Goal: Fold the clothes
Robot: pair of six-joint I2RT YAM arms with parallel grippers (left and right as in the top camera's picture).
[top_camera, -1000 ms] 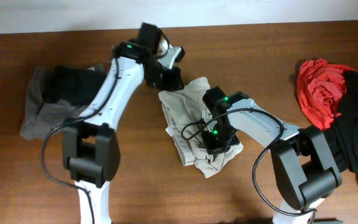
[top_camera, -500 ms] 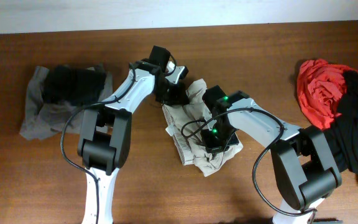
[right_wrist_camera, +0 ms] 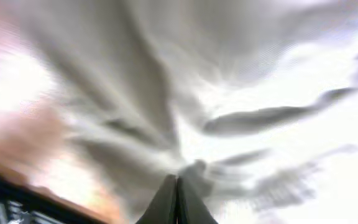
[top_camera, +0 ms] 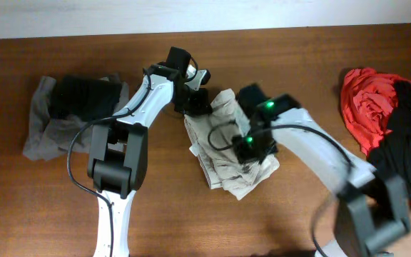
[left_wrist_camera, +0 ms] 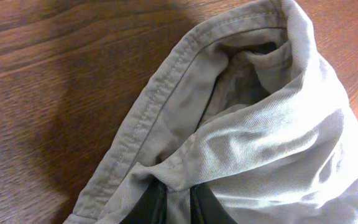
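Note:
The beige khaki shorts (top_camera: 223, 153) lie crumpled at the table's middle. My left gripper (top_camera: 198, 106) is at their top left edge, part open on the beige cloth; the left wrist view shows the cloth (left_wrist_camera: 247, 130) gathered between the fingertips (left_wrist_camera: 174, 198). My right gripper (top_camera: 252, 150) is over the shorts' right side. In the blurred right wrist view its fingers (right_wrist_camera: 178, 190) are pressed together against beige cloth (right_wrist_camera: 229, 93). A grey and black pile (top_camera: 70, 114) lies at the left. Red (top_camera: 366, 96) and black (top_camera: 409, 157) garments lie at the right.
The brown wooden table (top_camera: 291, 64) runs to a pale wall strip at the back. The garment piles take up the far left and far right edges. Both arm bases stand at the front edge.
My left gripper came down onto the shorts' top left edge. My right arm is swinging, blurred, its gripper shifted slightly up over the shorts.

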